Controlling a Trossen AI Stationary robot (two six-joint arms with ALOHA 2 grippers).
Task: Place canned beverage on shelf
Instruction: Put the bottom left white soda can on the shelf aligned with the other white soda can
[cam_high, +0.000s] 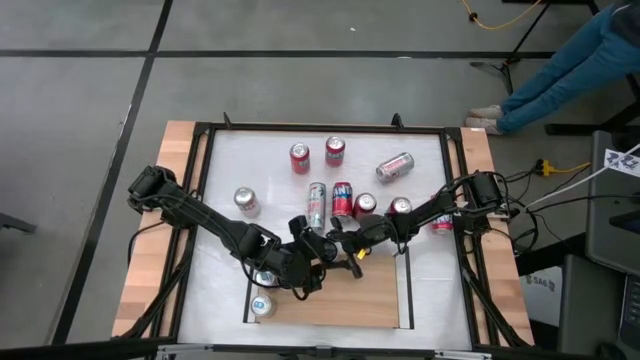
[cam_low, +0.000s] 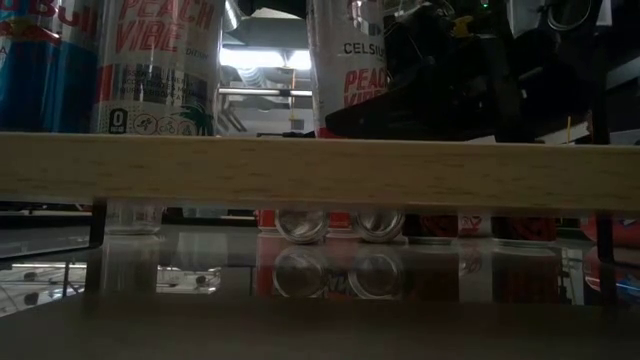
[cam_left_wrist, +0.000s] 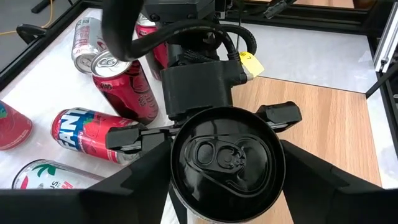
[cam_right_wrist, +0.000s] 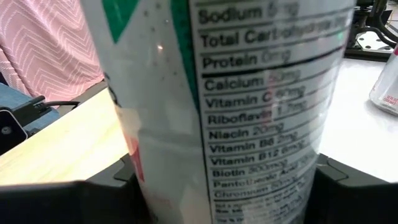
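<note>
A white Celsius can (cam_left_wrist: 227, 158) with a black top stands upright at the shelf's far edge, and both grippers are shut on it. The low view shows this can (cam_low: 350, 70) at the top of the light-wood shelf (cam_low: 320, 170). My left gripper (cam_left_wrist: 227, 190) reaches it from the near left and above. My right gripper (cam_left_wrist: 202, 127) comes in from the right, lower on the can (cam_right_wrist: 249, 93). In the high view the left gripper (cam_high: 316, 264) and right gripper (cam_high: 340, 243) hide the can. Two cans (cam_high: 264, 290) stand at the left end of the shelf (cam_high: 380, 295). My left gripper pinches the can's upper wall just under the rim (cam_left_wrist: 180, 190) between its two fingers (cam_left_wrist: 140, 186), slanting down from the near left. The can stays upright. I cannot tell whether its foot rests on the shelf. My right gripper pinches the can's side wall (cam_right_wrist: 155, 180) between its two fingers (cam_right_wrist: 115, 180), coming nearly level from the table's right. Its fingertips (cam_left_wrist: 127, 138) stand on opposite sides of the can, below the left gripper's hold.
Several cans stand or lie on the white tabletop beyond the shelf: red ones (cam_high: 299, 157), a lying silver one (cam_high: 395, 165), a tall silver one (cam_high: 317, 200) and one at the right (cam_high: 442, 222). The shelf's right half is bare wood. A person's legs (cam_high: 560, 70) show past the table's far right.
</note>
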